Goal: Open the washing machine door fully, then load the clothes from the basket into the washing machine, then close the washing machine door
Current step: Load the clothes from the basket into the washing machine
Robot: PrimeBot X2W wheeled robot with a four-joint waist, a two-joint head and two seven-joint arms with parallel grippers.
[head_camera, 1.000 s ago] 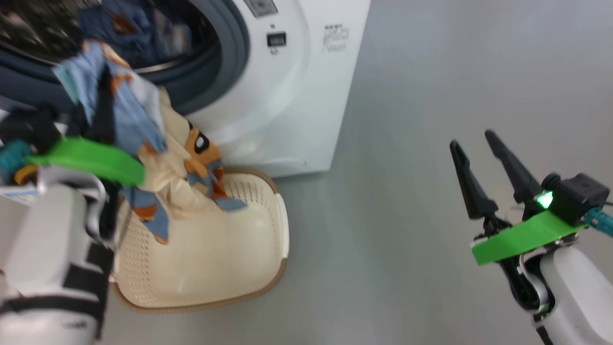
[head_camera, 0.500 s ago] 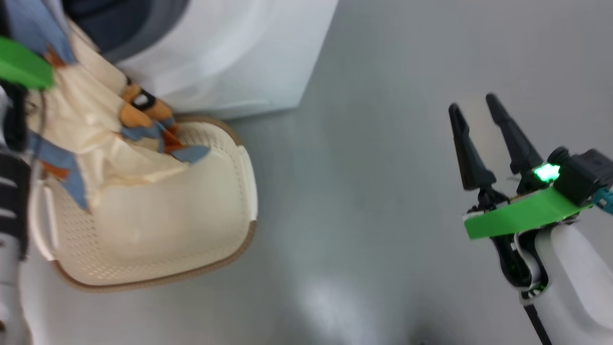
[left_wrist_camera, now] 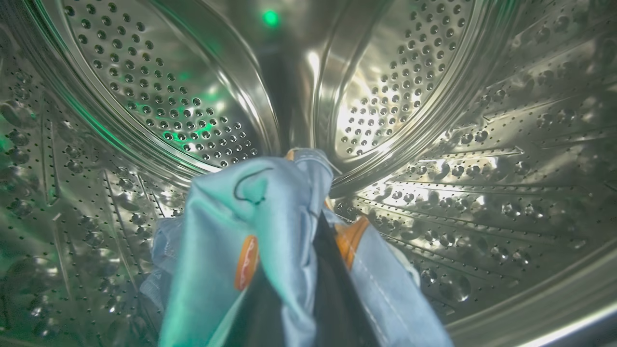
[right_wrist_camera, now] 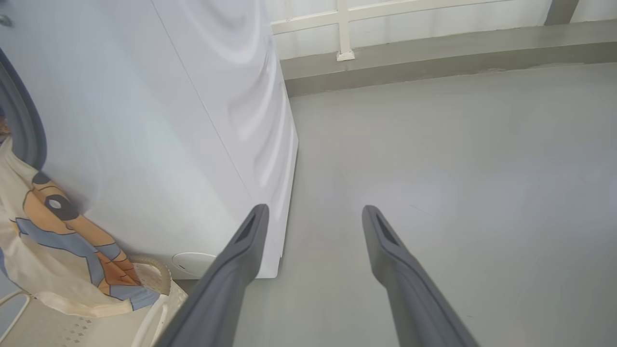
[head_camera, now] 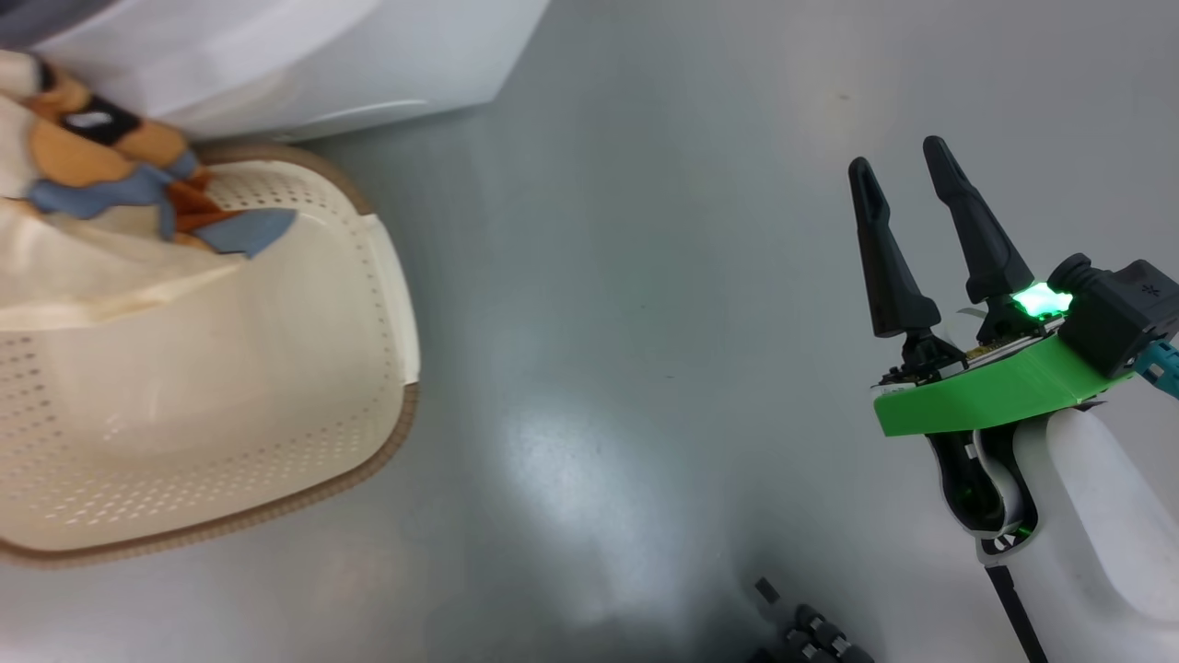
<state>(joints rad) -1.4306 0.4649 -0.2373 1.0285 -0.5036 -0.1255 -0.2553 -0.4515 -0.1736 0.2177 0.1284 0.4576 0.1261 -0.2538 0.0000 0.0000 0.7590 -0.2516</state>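
Where we reach into the washing machine (left_wrist_camera: 434,144): left gripper (left_wrist_camera: 315,231) clamps the clothes (left_wrist_camera: 217,250), hiding its tips.
Right gripper (head_camera: 898,157): spread, empty, over floor (head_camera: 599,276).
Count: one basket (head_camera: 391,433).

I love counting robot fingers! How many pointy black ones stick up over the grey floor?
2, both on the right end effector: one finger nearer the basket, the other just right of it. None seem hidden.
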